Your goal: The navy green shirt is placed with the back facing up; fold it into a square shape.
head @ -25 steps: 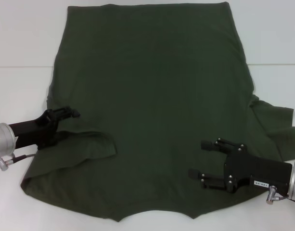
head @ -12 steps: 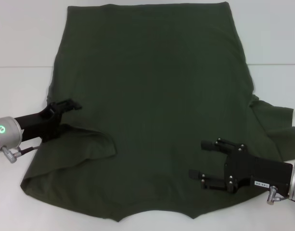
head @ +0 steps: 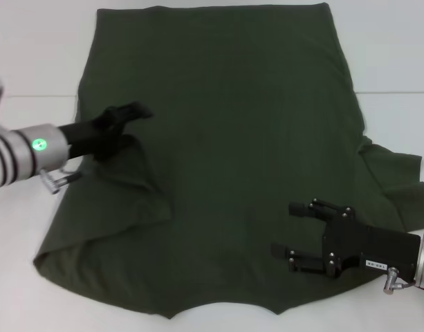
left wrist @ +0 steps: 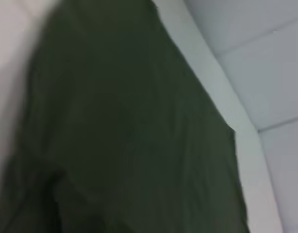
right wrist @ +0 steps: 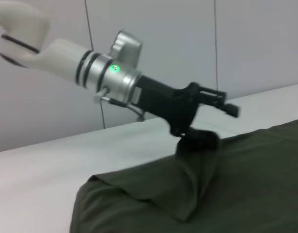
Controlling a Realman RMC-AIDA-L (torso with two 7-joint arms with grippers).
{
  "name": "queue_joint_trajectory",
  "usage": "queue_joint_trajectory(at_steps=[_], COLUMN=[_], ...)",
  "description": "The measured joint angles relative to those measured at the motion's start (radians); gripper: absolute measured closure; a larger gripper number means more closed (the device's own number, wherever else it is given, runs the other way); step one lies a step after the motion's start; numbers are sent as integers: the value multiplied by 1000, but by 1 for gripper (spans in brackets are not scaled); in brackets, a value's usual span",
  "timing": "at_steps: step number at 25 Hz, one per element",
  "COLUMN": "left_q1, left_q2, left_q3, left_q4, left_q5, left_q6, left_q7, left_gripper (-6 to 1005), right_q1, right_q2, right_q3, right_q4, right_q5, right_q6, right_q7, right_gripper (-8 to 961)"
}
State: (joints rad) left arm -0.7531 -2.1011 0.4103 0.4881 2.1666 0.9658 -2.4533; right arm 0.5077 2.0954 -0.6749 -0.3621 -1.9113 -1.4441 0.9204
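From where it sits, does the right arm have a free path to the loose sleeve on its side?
Probably yes. The right gripper hovers open above the navy green shirt, and the sleeve lies spread just outboard with nothing between. The left gripper is across the shirt, holding fabric up.

Navy green shirt (head: 225,159): spread flat on the table (head: 32,55), filling its middle. Left gripper (head: 132,114): above the shirt's left edge, a pinched fold hanging below it. Right gripper (head: 295,232): over the shirt's near right part, fingers apart, sleeve bunched to its right
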Motion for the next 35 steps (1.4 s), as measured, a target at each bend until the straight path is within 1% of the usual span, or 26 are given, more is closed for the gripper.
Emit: queue_joint_trajectory(at_steps=[4,6,11,17,21,27,30,35], left_q1=[-56,-73,-76,-42,-20,9,28,57], left_q2=[-29,-40,-48,-40,-34,-21,-21,-12], left_q3=[18,32,42,40,39,51,66,66], left_q4=[0,0,0,1,1,-3,-10,-20], left_q5=[0,0,-1,-15,-55,-76,-74,-77], left_q6=[-22,-33,-60,-58,-38,107,142,164], left_q7=[48,56,56,48,42,-28,-62,-62], left_gripper=[172,172,172,171,171,172,172,172], right_q1=[0,0,-3,-3,-2,-1,-2,-2], right_q2=[1,2,1,2,1,1,1,1], right_q3=[0,0,0,0,-2,0,0,0], right_q4=[0,0,0,0,0,0,0,0], right_q5=[1,1,2,2,2,2,2,5], right_q6=[-1,-1,-5,-13,-16,-28,-29,-30], right_q7=[0,0,0,0,-1,-2,-2,-15], right_gripper=[71,71,69,71,70,69,70,70])
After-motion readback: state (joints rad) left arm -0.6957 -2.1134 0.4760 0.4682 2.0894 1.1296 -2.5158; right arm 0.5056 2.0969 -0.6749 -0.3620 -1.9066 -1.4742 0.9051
